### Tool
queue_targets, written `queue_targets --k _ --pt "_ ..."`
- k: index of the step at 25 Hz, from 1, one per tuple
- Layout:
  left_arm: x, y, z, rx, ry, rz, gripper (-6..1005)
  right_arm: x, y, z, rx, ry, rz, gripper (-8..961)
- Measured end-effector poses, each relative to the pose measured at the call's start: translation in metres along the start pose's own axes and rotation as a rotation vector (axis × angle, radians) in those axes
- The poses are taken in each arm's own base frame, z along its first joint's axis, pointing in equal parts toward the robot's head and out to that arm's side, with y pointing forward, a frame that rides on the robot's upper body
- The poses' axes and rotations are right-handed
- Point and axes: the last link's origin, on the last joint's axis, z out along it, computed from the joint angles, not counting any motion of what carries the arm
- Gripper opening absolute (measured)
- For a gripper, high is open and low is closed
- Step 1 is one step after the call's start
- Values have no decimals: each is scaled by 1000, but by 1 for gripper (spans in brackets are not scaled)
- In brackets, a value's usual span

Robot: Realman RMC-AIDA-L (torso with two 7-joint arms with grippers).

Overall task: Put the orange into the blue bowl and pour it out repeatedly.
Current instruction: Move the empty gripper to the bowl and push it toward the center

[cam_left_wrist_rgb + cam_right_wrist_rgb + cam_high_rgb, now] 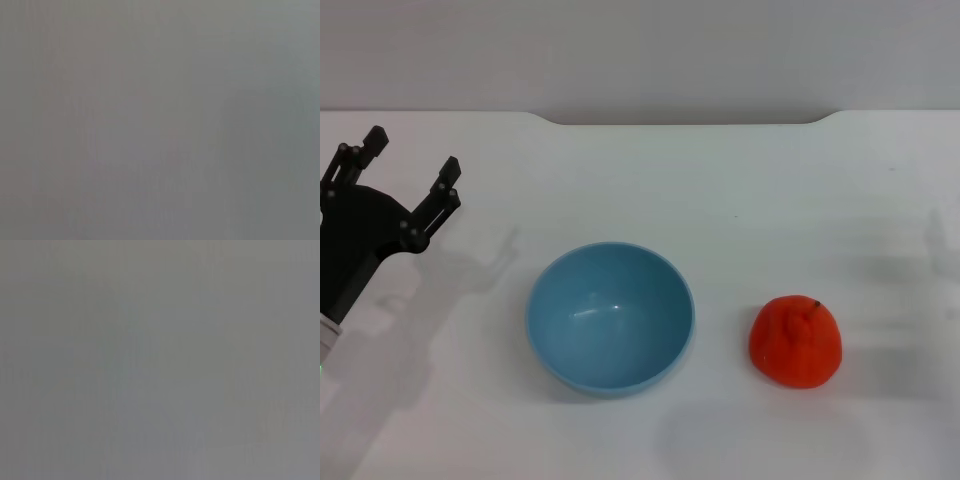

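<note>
Head view shows us our left tool [408, 165] released, fingers spread, hovering near the tabletop's [740, 200] left edge. We see the blue bowl [610, 317] upright and empty toward the front edge, the orange [795, 341] beside it, apart, toward the right edge. Both wrist views show us only blank grey.

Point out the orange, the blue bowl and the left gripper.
orange [795, 342]: head view, middle of its skin.
blue bowl [610, 315]: head view, bare inner wall.
left gripper [410, 165]: head view, midway between the open fingertips.
</note>
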Motion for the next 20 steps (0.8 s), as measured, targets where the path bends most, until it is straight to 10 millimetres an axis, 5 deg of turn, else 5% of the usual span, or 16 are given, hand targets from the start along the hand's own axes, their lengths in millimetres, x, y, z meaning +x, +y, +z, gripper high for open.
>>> queue_targets --k 20 --pt "-2 -2 7 5 -23 -164 763 0 -4 0 40 -5 20 518"
